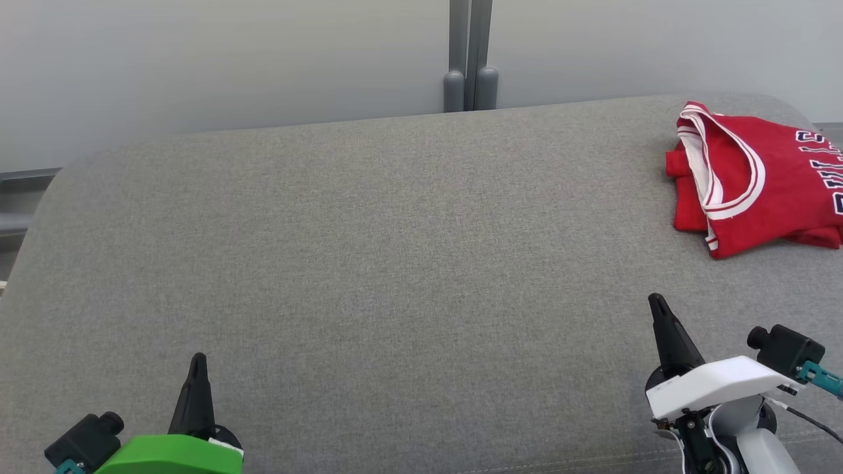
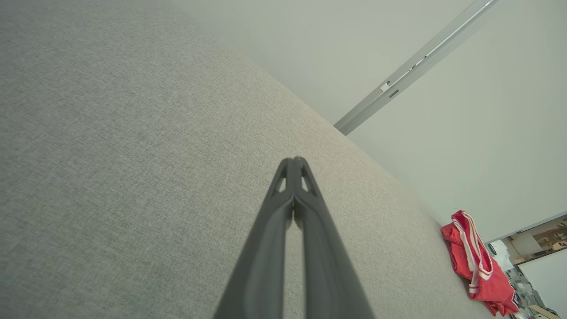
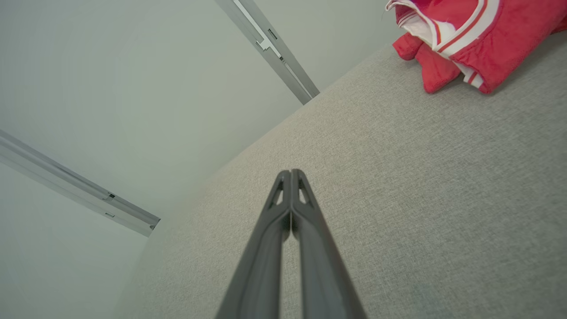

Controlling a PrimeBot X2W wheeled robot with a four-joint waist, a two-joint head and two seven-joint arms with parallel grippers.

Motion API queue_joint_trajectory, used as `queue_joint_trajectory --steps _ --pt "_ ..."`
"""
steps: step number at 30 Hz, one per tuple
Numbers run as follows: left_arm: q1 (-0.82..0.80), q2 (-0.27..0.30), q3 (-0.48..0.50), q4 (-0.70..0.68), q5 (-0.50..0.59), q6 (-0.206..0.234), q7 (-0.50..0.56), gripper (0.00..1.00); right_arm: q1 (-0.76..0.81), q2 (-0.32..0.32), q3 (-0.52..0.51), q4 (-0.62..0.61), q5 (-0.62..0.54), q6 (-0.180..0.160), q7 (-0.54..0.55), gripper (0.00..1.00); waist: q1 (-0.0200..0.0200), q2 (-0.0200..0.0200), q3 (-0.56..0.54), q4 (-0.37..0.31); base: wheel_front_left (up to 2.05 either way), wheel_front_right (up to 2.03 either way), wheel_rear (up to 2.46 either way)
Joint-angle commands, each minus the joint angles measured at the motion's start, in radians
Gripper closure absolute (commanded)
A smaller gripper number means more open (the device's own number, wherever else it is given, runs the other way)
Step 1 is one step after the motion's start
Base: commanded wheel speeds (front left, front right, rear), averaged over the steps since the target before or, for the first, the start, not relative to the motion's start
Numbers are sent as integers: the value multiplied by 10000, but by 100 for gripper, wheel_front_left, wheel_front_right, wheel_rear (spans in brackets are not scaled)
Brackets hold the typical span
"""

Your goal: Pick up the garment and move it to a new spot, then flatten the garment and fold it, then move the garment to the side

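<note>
Now, looking down from the head: finding the red shirt lying in a loosely folded bundle at the far right corner of the grey cushion, with its white-trimmed neck facing the cushion's middle and dark lettering running off the edge of view. Spotting the left gripper hanging over the cushion's near left corner, jaws pressing together into one dark point, pinching nothing. Spotting the right gripper hanging over the cushion's near right side, jaws likewise pressing together, gripping nothing, well apart from the shirt.

Next, looking along the left wrist: seeing the left gripper pointing across bare cushion, fingertips touching each other, and catching the shirt at the cushion's distant end.

Lastly, looking along the right wrist: seeing the right gripper pointing over bare cushion, fingertips touching, and catching the shirt resting by the cushion's far edge, well apart from the tips.
</note>
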Motion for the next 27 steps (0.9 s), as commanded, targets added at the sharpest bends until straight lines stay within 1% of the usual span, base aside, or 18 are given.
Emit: queue_joint_trajectory --steps 1,27 --pt "-291 22 140 -108 -396 -121 87 100 -46 -94 -85 -166 473 -3 78 100 0 0 1 6 0 0 0" --pt "-528 -304 746 15 -2947 -634 804 100 52 -129 -523 -186 3685 -3 746 100 0 0 15 78 0 0 0"
